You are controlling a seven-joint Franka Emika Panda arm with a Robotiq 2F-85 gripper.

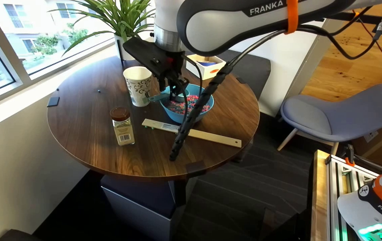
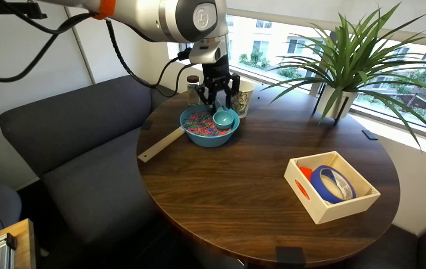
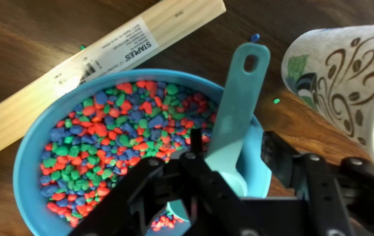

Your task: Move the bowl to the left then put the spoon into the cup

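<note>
The bright blue bowl holds red, green and blue pebbles; it also shows in an exterior view and the wrist view. The spoon, a teal scoop, rests in the bowl. Its handle crosses the rim on the cup's side. The tall patterned paper cup stands upright beside the bowl; it also shows in the wrist view. My gripper is open over the bowl's rim, a finger on each side of the handle with gaps between. The left finger partly hides the scoop in the wrist view.
A wooden ruler lies against the bowl's side. A brown-lidded jar stands near the cup. A wooden box with blue tape sits on the round table. A potted plant stands by the window.
</note>
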